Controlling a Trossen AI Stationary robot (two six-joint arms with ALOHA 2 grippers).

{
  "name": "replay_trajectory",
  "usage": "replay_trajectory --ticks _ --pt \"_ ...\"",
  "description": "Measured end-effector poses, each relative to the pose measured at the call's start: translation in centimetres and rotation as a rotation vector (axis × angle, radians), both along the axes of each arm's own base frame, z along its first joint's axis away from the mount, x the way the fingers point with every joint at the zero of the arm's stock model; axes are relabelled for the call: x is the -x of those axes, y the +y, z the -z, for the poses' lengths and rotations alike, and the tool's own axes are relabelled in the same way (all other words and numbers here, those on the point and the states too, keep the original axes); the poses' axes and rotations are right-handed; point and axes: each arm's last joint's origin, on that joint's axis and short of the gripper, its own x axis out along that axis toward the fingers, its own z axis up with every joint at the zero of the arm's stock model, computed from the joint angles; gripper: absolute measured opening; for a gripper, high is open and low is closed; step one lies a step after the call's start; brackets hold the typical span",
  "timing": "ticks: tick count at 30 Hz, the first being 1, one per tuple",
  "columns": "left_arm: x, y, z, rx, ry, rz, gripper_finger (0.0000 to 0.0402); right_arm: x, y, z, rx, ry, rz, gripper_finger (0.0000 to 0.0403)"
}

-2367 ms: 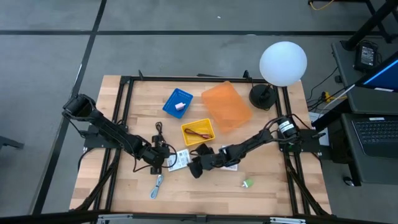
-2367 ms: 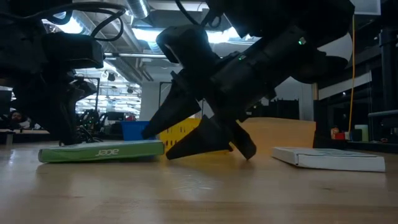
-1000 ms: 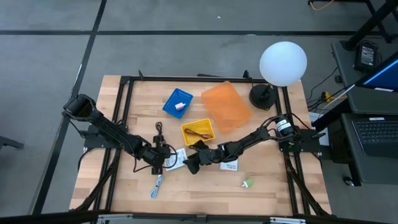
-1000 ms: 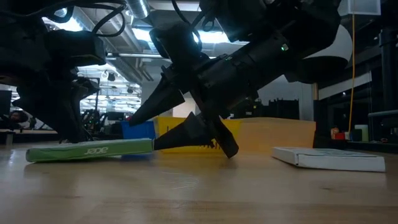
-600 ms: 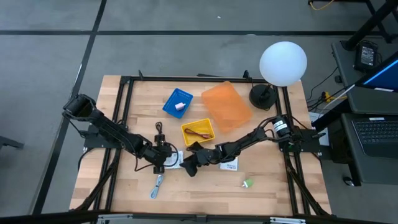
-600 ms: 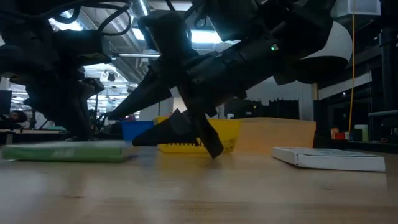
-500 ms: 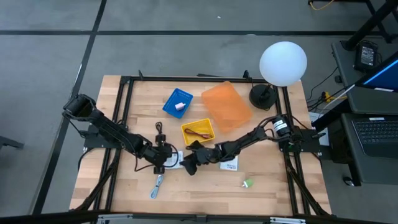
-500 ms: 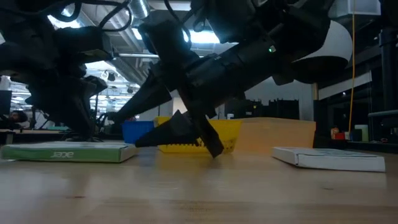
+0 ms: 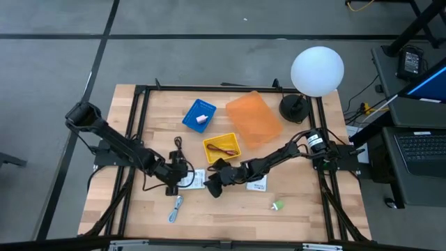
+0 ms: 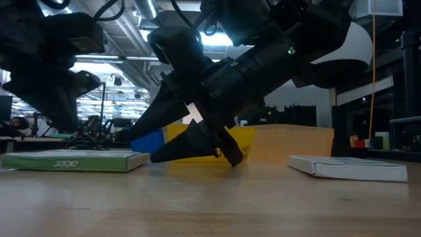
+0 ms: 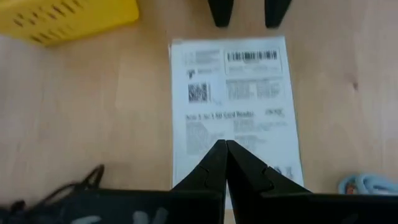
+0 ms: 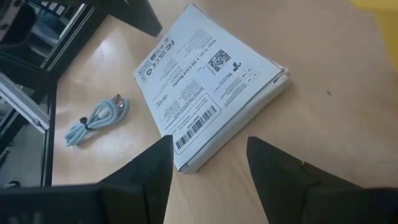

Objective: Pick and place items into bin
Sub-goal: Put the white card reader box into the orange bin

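On the wooden worktop (image 9: 139,209) a white labelled packet (image 9: 197,179) lies flat near the middle, between the two arms. The left end effector (image 9: 178,183), its fingers pressed together and holding nothing, sits at the packet's left edge; the right end effector (image 9: 211,187), fingers spread wide and empty, sits at its right edge, low over the wood. A second white packet (image 9: 256,185) lies just right of that, partly under the right arm. Behind the packets stand a yellow bin (image 9: 221,148) holding a dark-red cord (image 9: 223,149), a blue bin (image 9: 199,115) with a tiny pink block (image 9: 202,119), and an orange bin (image 9: 254,118). A black cord (image 9: 178,147) lies left of the yellow bin, a small blue-silver piece (image 9: 174,208) near the front left, a small green piece (image 9: 278,205) front right
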Motion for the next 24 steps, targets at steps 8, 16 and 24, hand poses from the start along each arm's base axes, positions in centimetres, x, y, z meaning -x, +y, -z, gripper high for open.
replay_trajectory --ticks 8,16,24 --pt "0.9 0.3 0.6 -0.048 0.086 -0.070 0.0003 0.0 0.2 0.0 -0.006 -0.007 0.002 0.0193" --pt "1.0 0.4 0.7 -0.069 0.093 -0.081 0.0003 0.1 0.6 0.0 -0.005 -0.011 0.004 0.0193" --pt "1.5 0.6 0.9 -0.077 0.137 -0.123 0.0003 0.4 1.4 -0.1 -0.015 -0.018 0.026 0.0193"
